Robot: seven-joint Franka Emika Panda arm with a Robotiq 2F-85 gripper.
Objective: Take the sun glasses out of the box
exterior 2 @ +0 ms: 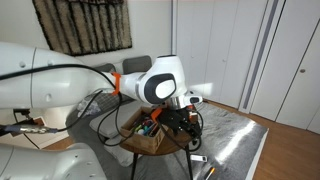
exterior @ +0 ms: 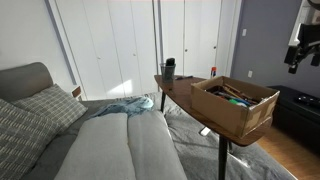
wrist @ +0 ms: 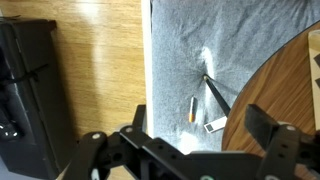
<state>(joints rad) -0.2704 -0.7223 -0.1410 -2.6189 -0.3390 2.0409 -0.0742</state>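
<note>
Shows a low brown cardboard box (exterior: 235, 112) near the edge of a round wooden table (exterior: 178, 90), packed with jumbled items. Cannot pick out the sunglasses in that clutter; presumably inside the box. Places the gripper (exterior: 295, 60) high above and off to one side of the box, fingers spread, holding nothing. Likely risks: pinching a wrong item, or snagging the box wall and dragging the box off the table.

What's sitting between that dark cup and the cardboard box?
A dark pen: in an exterior view, it lies on the tabletop between the cup and the box.
</note>
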